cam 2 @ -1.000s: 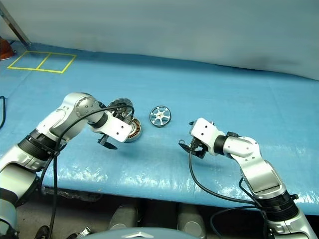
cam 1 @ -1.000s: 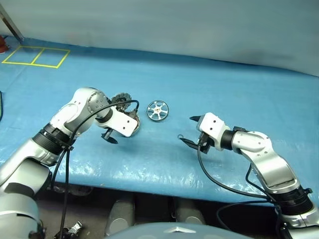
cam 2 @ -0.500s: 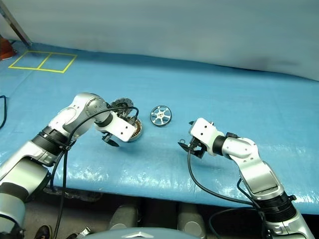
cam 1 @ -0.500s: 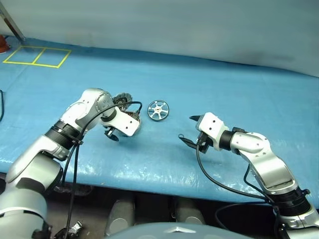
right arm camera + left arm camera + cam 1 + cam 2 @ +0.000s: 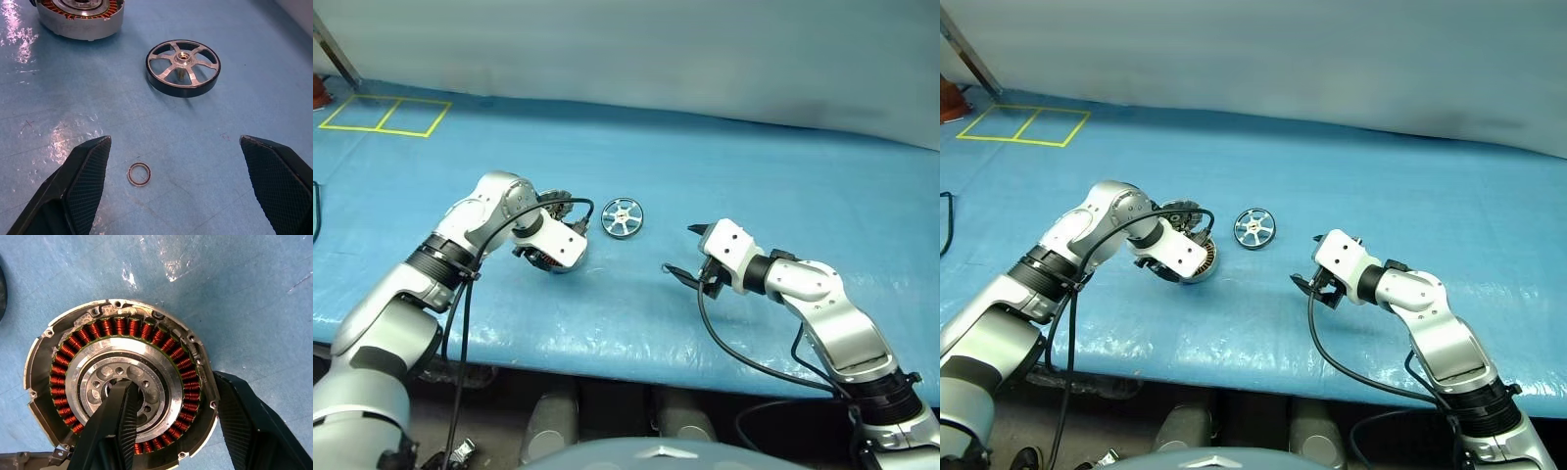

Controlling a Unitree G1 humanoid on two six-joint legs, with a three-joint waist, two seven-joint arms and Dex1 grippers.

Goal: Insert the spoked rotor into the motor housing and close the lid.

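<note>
The motor housing (image 5: 44, 340) lies open on the blue sheet, showing its copper windings and silver hub. My left gripper (image 5: 170, 379) points down onto it, closed on its wall, with one finger (image 5: 115, 421) in the hub and the other (image 5: 244, 426) just outside the rim. The lid (image 5: 1173, 210) stands up behind the housing, mostly hidden by my left arm. To the right of the housing the spoked rotor (image 5: 622, 216) lies flat and free. My right gripper (image 5: 680, 250) hovers open, right of and nearer than the rotor (image 5: 183, 67), holding nothing.
A tiny dark ring (image 5: 139, 174) lies on the sheet just ahead of my right gripper. Yellow taped squares (image 5: 384, 113) mark the far left corner. The table's front edge (image 5: 607, 348) runs below both arms. A grey backdrop closes off the far side.
My left gripper's fingers have drawn closer together and now straddle the housing's wall, with the elbow swung inward. The right arm, rotor and small ring have not moved.
</note>
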